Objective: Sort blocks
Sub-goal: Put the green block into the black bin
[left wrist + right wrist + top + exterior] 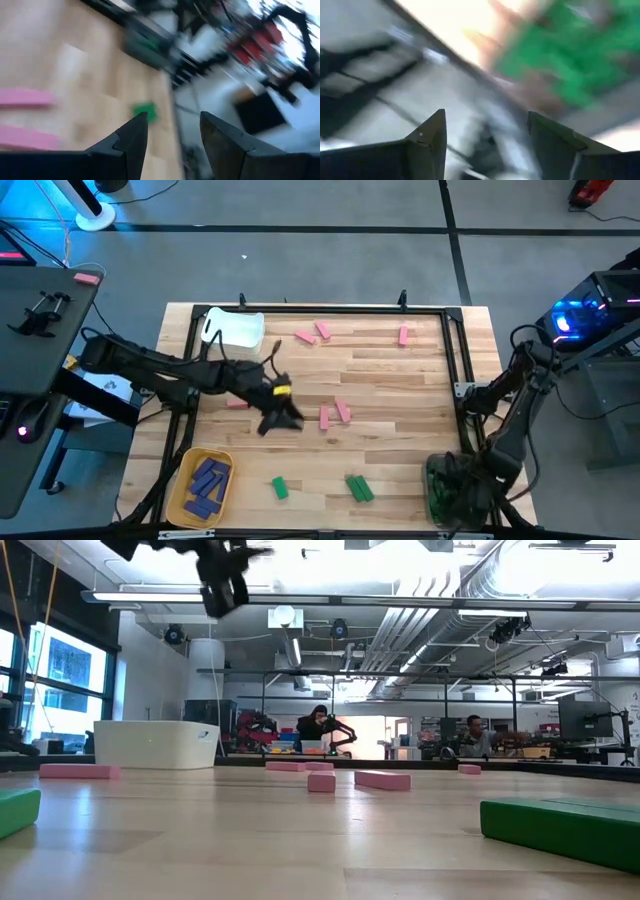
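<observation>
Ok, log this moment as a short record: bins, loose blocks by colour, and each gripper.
white bin: far left of the table, contents not visible
yellow bin: near left corner, holds blue blocks
clear bin: near right corner, holds green blocks
loose pink blocks: scattered over the far and middle table
loose green blocks: two spots near the front edge
left gripper: open, empty, above mid-table
right gripper: open, empty, by the clear bin

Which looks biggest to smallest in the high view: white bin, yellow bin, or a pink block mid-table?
1. Yellow bin: biggest footprint.
2. White bin: clearly smaller than the yellow bin.
3. Pink block: clearly smallest.
</observation>
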You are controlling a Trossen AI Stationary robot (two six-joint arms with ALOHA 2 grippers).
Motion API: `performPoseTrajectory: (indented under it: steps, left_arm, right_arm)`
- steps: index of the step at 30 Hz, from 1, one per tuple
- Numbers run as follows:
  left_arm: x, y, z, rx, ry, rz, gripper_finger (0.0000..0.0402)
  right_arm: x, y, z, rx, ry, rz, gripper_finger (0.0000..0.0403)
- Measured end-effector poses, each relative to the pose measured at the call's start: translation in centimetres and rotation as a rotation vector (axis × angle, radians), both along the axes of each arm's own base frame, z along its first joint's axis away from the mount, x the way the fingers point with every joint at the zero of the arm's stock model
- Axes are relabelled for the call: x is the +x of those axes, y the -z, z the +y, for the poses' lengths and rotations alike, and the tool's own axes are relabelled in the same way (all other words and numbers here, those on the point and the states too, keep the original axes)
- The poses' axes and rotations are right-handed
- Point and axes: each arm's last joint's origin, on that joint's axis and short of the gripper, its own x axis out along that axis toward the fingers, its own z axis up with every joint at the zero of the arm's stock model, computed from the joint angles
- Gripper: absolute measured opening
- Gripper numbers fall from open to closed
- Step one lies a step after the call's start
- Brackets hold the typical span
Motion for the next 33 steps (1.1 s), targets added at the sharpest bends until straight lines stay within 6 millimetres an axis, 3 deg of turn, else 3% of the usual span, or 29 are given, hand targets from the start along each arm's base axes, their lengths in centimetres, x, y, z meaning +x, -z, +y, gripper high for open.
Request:
performPoseTrajectory:
  steps: [4, 8, 12, 16, 22, 28, 33]
  left_arm:
    - [-0.7, -0.1, -2.7, -0.039, 0.204, 0.005, 0.0168]
    - [-1.6, 0.0, -5.6, -0.001, 0.348, -0.022, 0.0168]
    - [-2.4, 0.0, -7.7, 0.036, 0.403, -0.042, 0.0168]
    - [-2.9, 0.0, -8.8, 0.068, 0.385, -0.052, 0.0168]
    - [-3.2, 0.0, -9.5, 0.099, 0.319, -0.055, 0.0168]
    - [-3.5, 0.2, -9.8, 0.076, 0.288, -0.016, 0.0168]
    - [-4.0, 0.5, -10.5, 0.084, 0.317, 0.019, 0.0168]
  right_arm:
    - [4.3, -1.7, 0.2, 0.069, 0.24, -0.302, 0.0206]
    - [10.1, -2.1, -0.3, 0.04, 0.296, -0.47, 0.0199]
    - [16.0, -0.9, -0.5, 0.04, 0.178, -0.388, 0.0195]
    - [20.1, 1.1, 0.2, -0.033, 0.034, -0.268, 0.0195]
    - [22.2, 3.1, 1.1, -0.227, -0.085, -0.015, 0.0195]
    - [23.5, 3.0, 2.8, -0.219, -0.186, -0.088, 0.0195]
    - [23.6, 2.7, 2.8, -0.267, -0.179, -0.124, 0.0195]
